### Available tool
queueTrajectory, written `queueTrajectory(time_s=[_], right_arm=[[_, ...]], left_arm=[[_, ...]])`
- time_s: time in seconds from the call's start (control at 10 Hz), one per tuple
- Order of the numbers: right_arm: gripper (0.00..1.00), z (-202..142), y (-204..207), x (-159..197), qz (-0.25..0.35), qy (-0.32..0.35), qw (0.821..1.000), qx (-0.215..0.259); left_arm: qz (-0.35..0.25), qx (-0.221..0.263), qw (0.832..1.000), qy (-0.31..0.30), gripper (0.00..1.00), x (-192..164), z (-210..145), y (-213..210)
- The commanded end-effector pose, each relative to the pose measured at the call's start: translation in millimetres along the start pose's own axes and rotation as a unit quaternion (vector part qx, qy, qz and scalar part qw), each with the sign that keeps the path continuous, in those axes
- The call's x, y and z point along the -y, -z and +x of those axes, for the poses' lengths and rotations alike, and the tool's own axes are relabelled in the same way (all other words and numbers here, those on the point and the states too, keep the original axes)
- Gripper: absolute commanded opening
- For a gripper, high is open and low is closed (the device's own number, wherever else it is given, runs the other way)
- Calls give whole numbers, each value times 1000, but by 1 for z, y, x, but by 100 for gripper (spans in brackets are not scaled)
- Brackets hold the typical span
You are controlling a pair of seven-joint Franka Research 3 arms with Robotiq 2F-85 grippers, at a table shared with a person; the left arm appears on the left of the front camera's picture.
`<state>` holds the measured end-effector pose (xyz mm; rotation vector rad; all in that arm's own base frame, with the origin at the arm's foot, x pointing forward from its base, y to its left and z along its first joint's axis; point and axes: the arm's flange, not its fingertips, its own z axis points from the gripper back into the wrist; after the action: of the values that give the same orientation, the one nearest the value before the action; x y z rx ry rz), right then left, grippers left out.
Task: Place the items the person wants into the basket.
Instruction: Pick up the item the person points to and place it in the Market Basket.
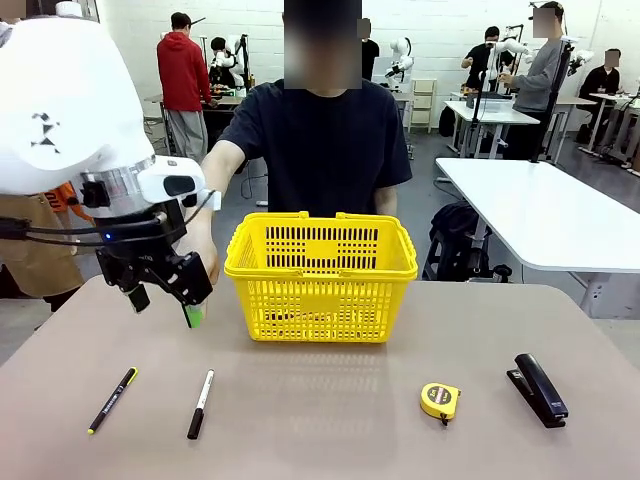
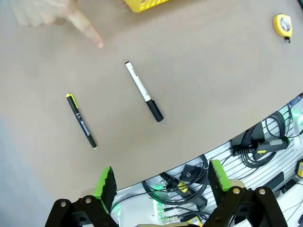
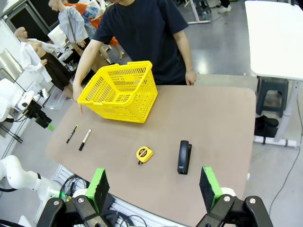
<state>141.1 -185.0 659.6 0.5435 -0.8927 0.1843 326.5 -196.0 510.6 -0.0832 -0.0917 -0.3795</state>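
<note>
Left of the basket (image 1: 320, 275), front view first: your left gripper (image 1: 167, 306) hangs above the table with its fingers spread and nothing in them, and the person's hand (image 1: 206, 255) is just behind it. Nearer you than the basket, off its left corner, lies the white marker (image 1: 201, 403), with the black pen (image 1: 112, 400) further left. The stapler (image 1: 540, 390) sits out past the basket's right side, and the tape measure (image 1: 440, 400) lies between stapler and marker. Over to the left wrist view: green pads (image 2: 106, 182) wide apart, and the person's forefinger looks aimed at the marker's white end, so I'd call that your pick. Expect it light, stiff and smooth, and a round barrel will roll, so take it across the middle of the white barrel, pads square to its length, clear of the pen. Right wrist view now: right gripper (image 3: 154, 187) gaping and empty, high and well back from the basket. The stapler is the item nearest it. That one looks heavier and rigid, best pinched across its body.
</note>
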Motion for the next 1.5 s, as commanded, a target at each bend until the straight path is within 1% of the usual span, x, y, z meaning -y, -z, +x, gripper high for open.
queueTrajectory(time_s=[0.0,0.1,0.2,0.4,0.5,0.6,0.8,1.0,1.2,1.4], right_arm=[[100,-1,0,0,2,-1,1000,2],[100,-1,0,0,2,-1,1000,2],[100,-1,0,0,2,-1,1000,2],[100,-1,0,0,2,-1,1000,2],[100,-1,0,0,2,-1,1000,2],[100,-1,0,0,2,-1,1000,2],[100,-1,0,0,2,-1,1000,2],[100,-1,0,0,2,-1,1000,2],[100,-1,0,0,2,-1,1000,2],[100,-1,0,0,2,-1,1000,2]], left_arm=[[40,9,997,-59,100,22,-10,41],[42,13,995,-87,100,25,-12,56],[50,4,994,-101,100,20,-6,63],[58,3,987,-153,100,23,-10,103],[69,-1,984,-161,100,21,-5,121],[69,-9,984,-164,100,17,1,133],[66,-10,981,-184,100,15,12,156],[69,-10,978,-198,100,7,26,170],[68,-12,975,-210,100,3,28,184],[69,-18,973,-218,100,-6,40,194]])
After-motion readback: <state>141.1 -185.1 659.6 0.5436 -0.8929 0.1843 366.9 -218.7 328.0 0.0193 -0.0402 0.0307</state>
